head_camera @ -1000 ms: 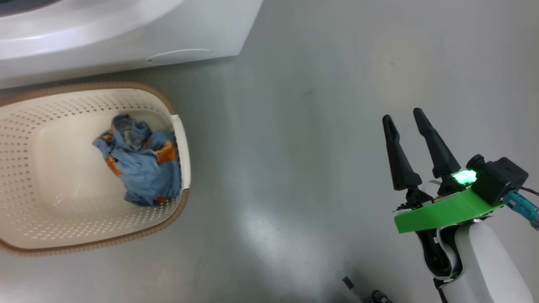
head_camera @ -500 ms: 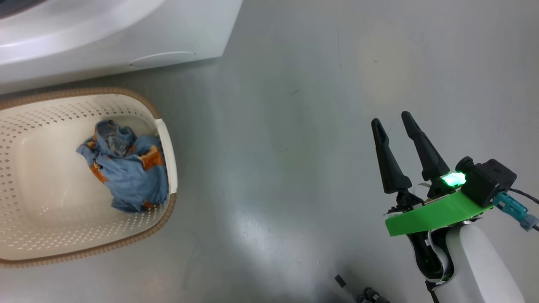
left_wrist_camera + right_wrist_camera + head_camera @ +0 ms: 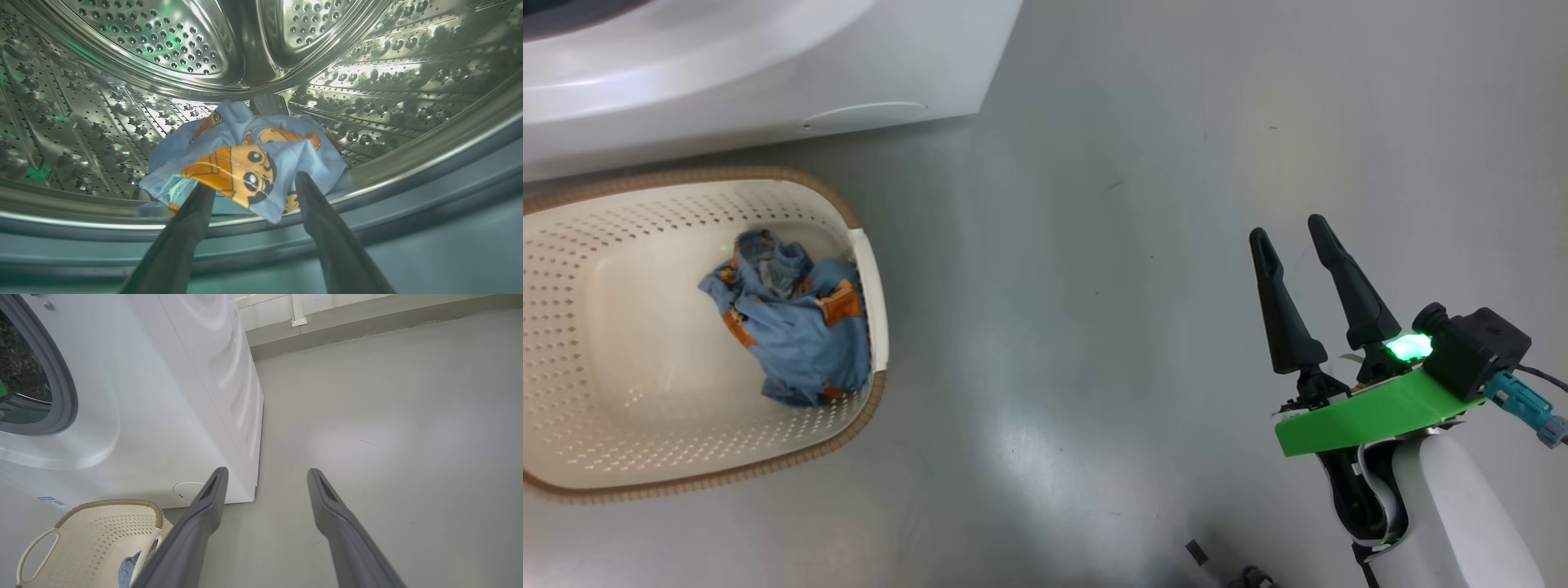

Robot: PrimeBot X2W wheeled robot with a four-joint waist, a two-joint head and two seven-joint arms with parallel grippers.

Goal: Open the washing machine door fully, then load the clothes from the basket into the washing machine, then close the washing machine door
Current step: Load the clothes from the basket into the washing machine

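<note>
Basket (image 3: 605, 237) — left end cut off by the frame edge; washing machine (image 3: 768, 82) — top cut off; label (image 3: 52, 502) print too small to read

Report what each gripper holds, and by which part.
Nothing. The left gripper stands open, fingers either side of the blue garment in the drum; the right gripper is open over the floor.

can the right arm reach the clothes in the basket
Probably yes: the right gripper is open, the clothes lie uncovered in the open-topped basket, and just floor separates them, though it's a long reach.
</note>
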